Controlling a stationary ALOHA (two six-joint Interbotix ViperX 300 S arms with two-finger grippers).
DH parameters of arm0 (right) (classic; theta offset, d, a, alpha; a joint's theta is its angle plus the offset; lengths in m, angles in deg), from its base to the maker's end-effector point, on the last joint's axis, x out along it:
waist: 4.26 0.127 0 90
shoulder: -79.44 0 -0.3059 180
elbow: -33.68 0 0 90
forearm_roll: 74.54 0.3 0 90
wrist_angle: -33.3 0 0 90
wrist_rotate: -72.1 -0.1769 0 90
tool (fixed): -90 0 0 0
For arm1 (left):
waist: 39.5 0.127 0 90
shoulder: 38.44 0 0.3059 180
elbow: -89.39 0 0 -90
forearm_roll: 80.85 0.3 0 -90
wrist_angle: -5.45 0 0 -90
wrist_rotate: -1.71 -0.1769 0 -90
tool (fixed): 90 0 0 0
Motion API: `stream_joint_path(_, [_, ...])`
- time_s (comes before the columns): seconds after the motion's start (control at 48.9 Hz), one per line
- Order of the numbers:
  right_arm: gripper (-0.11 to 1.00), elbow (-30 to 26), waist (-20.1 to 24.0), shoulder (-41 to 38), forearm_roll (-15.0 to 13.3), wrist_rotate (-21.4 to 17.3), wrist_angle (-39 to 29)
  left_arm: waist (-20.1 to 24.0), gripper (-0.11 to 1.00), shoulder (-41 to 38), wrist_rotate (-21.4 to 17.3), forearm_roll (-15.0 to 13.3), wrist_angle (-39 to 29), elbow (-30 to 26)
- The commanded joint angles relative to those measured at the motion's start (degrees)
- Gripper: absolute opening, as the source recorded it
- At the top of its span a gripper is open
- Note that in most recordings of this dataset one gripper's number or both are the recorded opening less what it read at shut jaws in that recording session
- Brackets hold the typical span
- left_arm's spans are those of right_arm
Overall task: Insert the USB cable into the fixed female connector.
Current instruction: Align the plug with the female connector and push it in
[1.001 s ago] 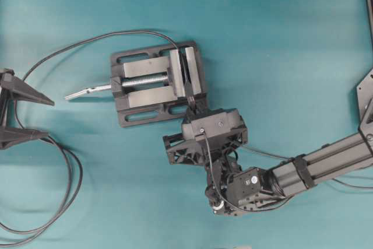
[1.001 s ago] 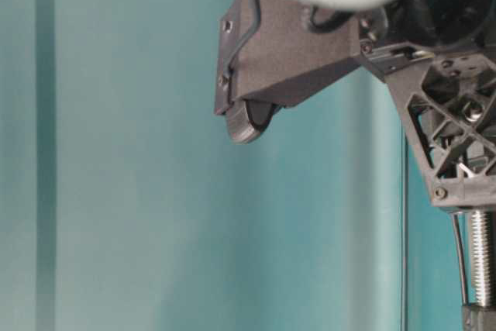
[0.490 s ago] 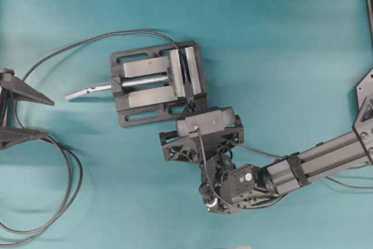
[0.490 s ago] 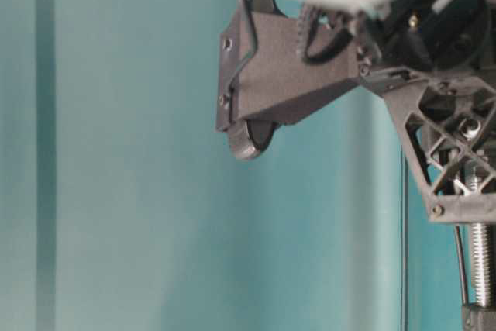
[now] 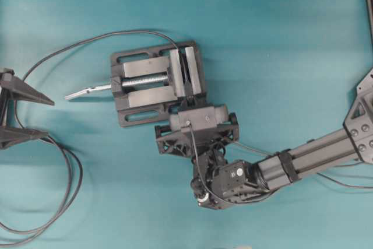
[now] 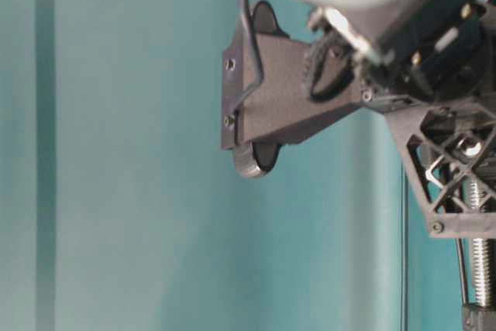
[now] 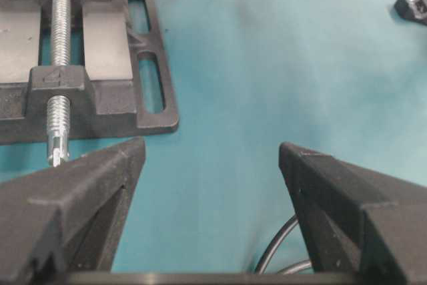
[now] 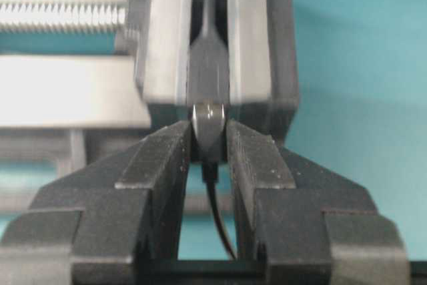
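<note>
Plug: the USB cable (image 8: 208,131) was pinched in the right gripper (image 8: 208,139) jaws, its tip at the vise (image 5: 157,83) slot's six o'clock end.
Socket: the fixed female connector (image 8: 207,58) sat clamped at twelve o'clock.
Left gripper (image 7: 212,185): jaws spread, idle.
Advice: keep the plug square and push straight, gently.

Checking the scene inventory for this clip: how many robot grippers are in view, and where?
2. The left gripper sits open at the overhead view's left edge, holding nothing. The right gripper, below the vise, is shut on the USB cable, facing the fixed female connector. None seems hidden.
</note>
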Motion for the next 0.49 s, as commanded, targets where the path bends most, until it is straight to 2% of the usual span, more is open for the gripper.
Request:
stream_joint_path(0.0, [0.21, -0.8, -5.5, 0.9, -1.6, 0.6, 1.0, 0.0, 0.95, -0.4, 0.6, 0.2, 0.4, -0.8])
stream_joint_path(0.143, [0.21, -0.9, -6.8, 0.9, -2.5, 1.1, 1.0, 0.0, 0.95, -0.4, 0.6, 0.2, 0.5, -0.7])
stream_joint_path(0.47, [0.21, -0.7, -7.0, 0.9, -2.6, 1.1, 0.8, 0.0, 0.95, -0.4, 0.6, 0.3, 0.4, -0.7])
